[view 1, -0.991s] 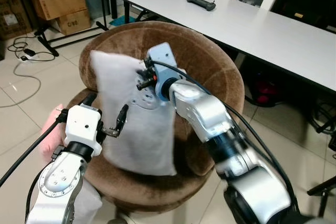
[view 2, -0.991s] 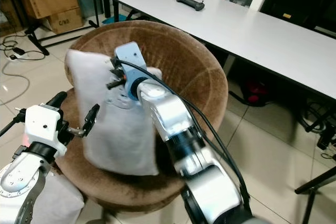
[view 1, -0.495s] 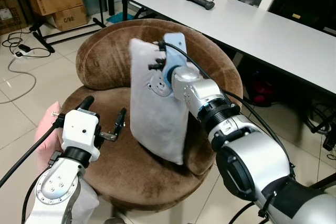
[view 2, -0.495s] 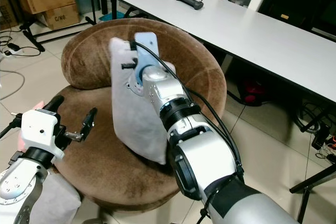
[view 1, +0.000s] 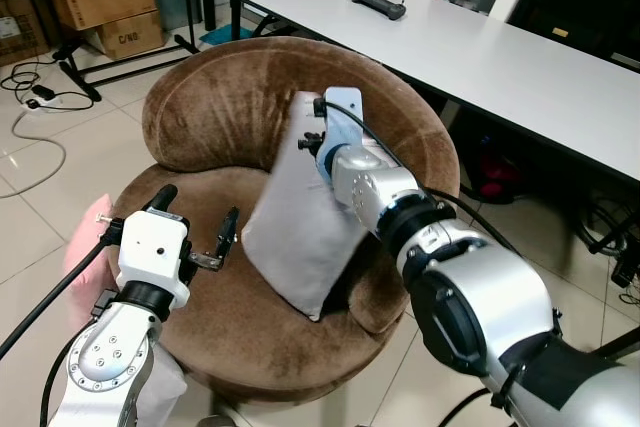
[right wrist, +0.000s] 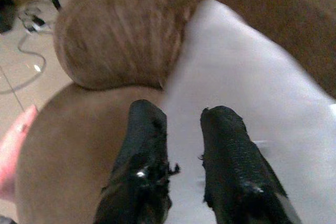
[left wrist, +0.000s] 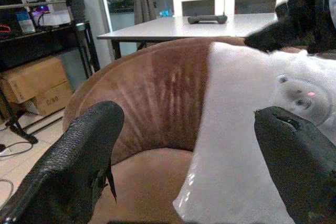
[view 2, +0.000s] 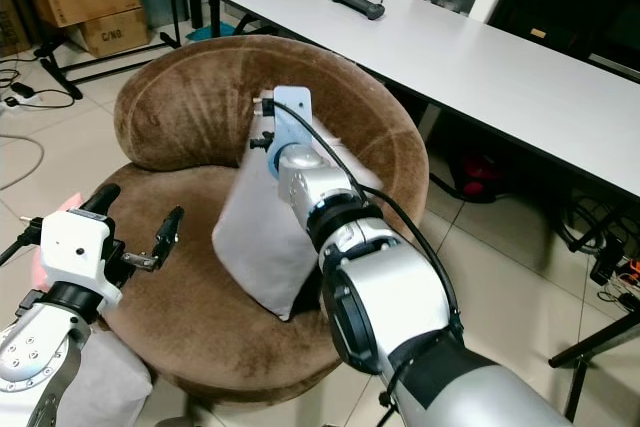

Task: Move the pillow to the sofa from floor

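The right gripper (right wrist: 184, 145) hangs just over the pillow (view 1: 300, 227), its fingers a little apart and holding nothing. The pillow leans tilted against the sofa (view 1: 200, 107) back, its lower edge on the seat. The left gripper (view 1: 195, 232), fingers spread wide, hovers over the sofa seat beside the pillow.

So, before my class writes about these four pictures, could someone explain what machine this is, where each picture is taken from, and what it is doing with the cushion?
This is a walking household robot with two silver arms, each ending in a black two-fingered pincer. Two pictures come from cameras in its head, looking down; the other two come from a camera on each wrist, looking along the fingers. Before it stands a round brown armchair. A grey pillow leans against the chair's back, its lower edge on the seat. The right pincer is at the pillow's upper part, fingers a little apart, seemingly not gripping it. The left pincer hovers open beside the pillow. Behind stands a white table.
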Controlling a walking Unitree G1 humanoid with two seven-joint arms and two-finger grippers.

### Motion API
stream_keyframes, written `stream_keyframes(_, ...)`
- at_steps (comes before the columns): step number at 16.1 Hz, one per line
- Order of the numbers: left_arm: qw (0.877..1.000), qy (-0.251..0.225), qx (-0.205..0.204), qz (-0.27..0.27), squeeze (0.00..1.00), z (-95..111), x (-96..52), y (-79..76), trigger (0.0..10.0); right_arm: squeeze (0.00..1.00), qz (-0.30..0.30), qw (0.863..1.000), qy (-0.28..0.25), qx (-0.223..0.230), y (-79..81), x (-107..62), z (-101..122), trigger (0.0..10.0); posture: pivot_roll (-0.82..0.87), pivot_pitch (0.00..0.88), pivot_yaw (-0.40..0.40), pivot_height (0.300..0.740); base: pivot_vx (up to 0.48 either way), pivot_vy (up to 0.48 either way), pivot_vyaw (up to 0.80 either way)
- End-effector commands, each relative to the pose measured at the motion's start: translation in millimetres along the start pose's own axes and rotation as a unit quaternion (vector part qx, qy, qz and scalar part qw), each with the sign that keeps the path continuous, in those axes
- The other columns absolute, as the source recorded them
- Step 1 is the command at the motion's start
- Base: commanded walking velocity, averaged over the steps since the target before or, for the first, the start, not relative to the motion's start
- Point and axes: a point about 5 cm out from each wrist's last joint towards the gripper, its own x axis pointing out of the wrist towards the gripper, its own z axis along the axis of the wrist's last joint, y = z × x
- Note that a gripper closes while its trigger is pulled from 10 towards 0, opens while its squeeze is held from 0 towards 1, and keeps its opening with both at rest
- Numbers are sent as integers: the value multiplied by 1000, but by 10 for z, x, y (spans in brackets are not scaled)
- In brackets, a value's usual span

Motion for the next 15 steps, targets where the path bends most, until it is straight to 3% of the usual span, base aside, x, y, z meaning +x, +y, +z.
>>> stream_keyframes(1,1000,-4,0,-4,0,36,1,-42,10000,1000,88,996,-1,9,720,-108,-6,10000,149,0,-160,740,0,0,0)
stream_keyframes(4,1000,-6,2,-2,0,44,15,-35,10000,1000,112,992,-59,4,744,-133,263,10000,151,0,-159,740,0,0,0)
stream_keyframes(5,1000,-5,2,-1,0,43,24,-34,10000,322,128,988,-85,-9,731,-144,365,10000,151,0,-159,740,0,0,0)
stream_keyframes(6,1000,-2,4,1,0,35,36,-38,10000,0,147,983,-109,-24,690,-152,458,10000,149,0,-159,740,0,0,0)
stream_keyframes(9,1000,1,9,27,0,12,116,-40,10000,0,200,967,-159,-24,449,-149,452,10000,133,0,-137,740,0,0,0)
stream_keyframes(11,999,1,-18,26,0,22,185,-86,10000,0,216,960,-173,-40,209,-186,177,10000,125,0,-124,740,0,0,0)
stream_keyframes(14,999,23,-27,35,0,-103,238,-126,10000,0,151,968,-183,-82,-388,-421,-224,10000,98,0,-97,740,0,0,0)
stream_keyframes(15,998,26,-26,44,0,-128,244,-109,10000,0,127,971,-182,-86,-517,-488,-278,10000,95,0,-94,740,0,0,0)
